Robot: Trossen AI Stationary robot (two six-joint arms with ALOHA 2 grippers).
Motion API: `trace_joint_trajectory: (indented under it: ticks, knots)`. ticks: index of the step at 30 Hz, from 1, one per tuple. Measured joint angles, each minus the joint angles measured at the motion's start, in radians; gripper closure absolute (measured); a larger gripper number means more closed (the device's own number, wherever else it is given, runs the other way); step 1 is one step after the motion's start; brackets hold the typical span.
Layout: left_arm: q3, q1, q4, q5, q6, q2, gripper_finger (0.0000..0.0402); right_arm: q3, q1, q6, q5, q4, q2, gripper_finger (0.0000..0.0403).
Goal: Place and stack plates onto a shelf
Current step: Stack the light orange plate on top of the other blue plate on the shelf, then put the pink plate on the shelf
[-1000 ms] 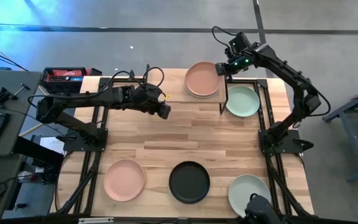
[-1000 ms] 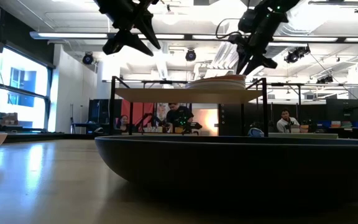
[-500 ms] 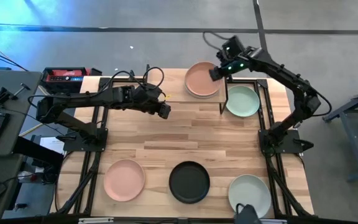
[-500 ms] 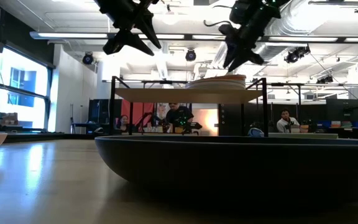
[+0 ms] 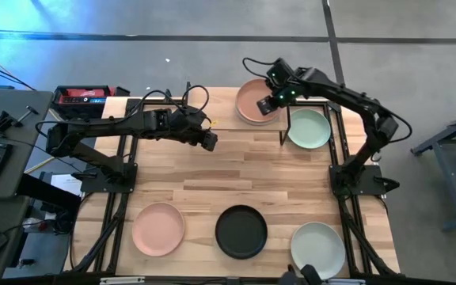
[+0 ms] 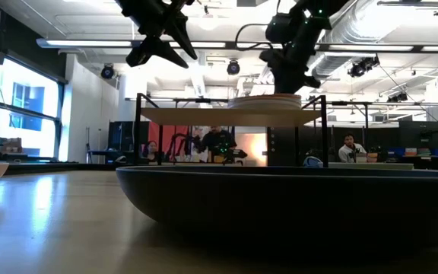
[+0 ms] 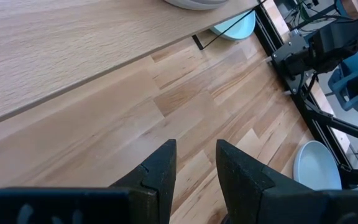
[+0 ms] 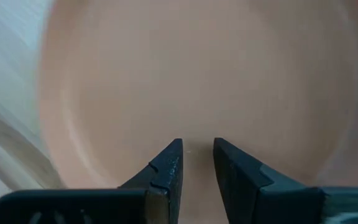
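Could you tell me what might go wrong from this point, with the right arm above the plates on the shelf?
1. The right gripper, empty with a narrow gap between its fingers, hangs right above the peach plate topping the stack on the shelf; dropping lower could nudge the stack.
2. That stack sits near the shelf's end, so a sideways push might slide it off.
3. The left gripper waits beside the shelf; the arms could cross.

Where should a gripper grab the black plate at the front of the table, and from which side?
Take the black plate by its low rim, coming down from above with one finger inside and one outside. It lies flat and upright on the table, with open wood all around, so probably any edge works.
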Motion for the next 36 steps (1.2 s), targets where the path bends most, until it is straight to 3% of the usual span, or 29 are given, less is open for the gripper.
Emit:
trace_joint_trajectory:
  ticks: [15, 23, 29, 36]
  knots:
    - [0.000, 0.000, -0.001, 0.000, 0.001, 0.000, 0.0300, 0.004, 0.005, 0.003, -0.002, -0.008, 0.011, 0.0318]
    - [0.000, -0.008, -0.019, 0.086, 0.061, 0.000, 0.0300, 0.175, 0.030, -0.036, -0.032, -0.115, 0.012, 0.0318]
    - [0.000, -0.061, -0.097, 0.106, 0.089, 0.000, 0.0300, 0.320, 0.117, -0.047, -0.100, -0.306, 0.011, 0.0318]
    - [0.000, -0.168, -0.200, 0.107, 0.089, 0.000, 0.0300, 0.388, 0.314, 0.035, -0.101, -0.453, 0.010, 0.0318]
